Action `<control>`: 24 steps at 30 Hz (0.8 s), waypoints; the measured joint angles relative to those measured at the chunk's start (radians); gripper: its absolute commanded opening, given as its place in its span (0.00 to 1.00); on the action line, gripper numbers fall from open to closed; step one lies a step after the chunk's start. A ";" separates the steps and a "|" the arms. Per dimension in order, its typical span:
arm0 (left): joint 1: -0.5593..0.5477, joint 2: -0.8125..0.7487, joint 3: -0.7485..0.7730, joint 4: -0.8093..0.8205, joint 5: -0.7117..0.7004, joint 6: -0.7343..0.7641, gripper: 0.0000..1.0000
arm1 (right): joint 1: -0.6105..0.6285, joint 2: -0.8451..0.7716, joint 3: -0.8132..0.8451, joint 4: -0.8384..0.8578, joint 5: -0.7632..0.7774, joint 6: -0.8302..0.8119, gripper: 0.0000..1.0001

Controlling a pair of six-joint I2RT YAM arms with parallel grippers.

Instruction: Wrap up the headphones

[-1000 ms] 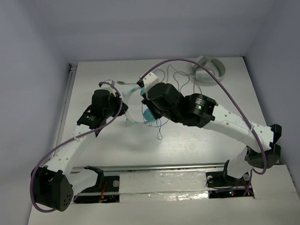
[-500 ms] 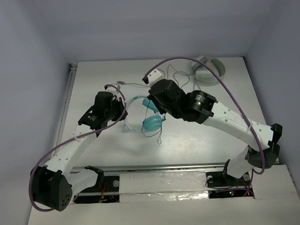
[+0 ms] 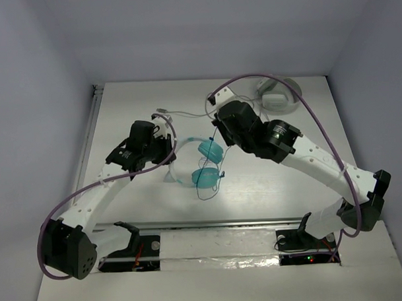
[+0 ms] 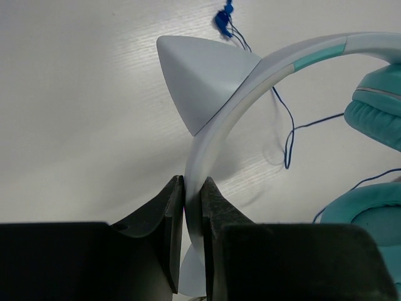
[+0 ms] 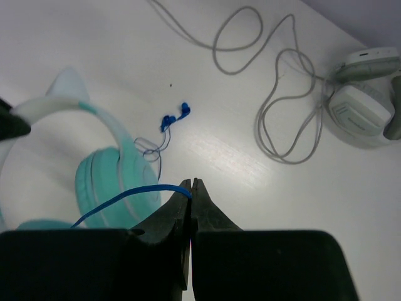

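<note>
The headphones (image 3: 200, 165) have teal ear cups (image 4: 380, 113) and a white headband (image 4: 216, 132) with cat-ear points. They sit mid-table in the top view. My left gripper (image 4: 192, 191) is shut on the headband, low on its curve, left of the cups. My right gripper (image 5: 191, 187) is shut on the blue cable, which runs left from the jaws over an ear cup (image 5: 116, 182). In the top view the right gripper (image 3: 218, 125) is just above the upper cup. The cable's blue earbuds lie loose on the table.
Grey-white headphones (image 3: 277, 95) lie at the back right, also in the right wrist view (image 5: 363, 106). Their grey cable (image 5: 263, 81) loops across the table behind the teal set. Walls enclose the table at left, back and right.
Both arms moved right, the left one also toward the near edge. The headphones came out from under the right gripper and both cups now show. The right gripper moved away toward the back right, drawing the blue cable.
</note>
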 measured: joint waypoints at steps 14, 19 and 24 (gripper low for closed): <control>-0.026 0.027 0.000 0.023 0.225 0.024 0.00 | -0.065 -0.005 -0.090 0.295 -0.096 -0.085 0.00; -0.026 0.027 0.009 0.032 0.259 0.016 0.00 | -0.116 -0.006 -0.189 0.358 -0.106 -0.008 0.00; -0.026 0.024 0.047 0.035 0.282 0.006 0.00 | -0.189 -0.032 -0.301 0.393 -0.117 0.085 0.00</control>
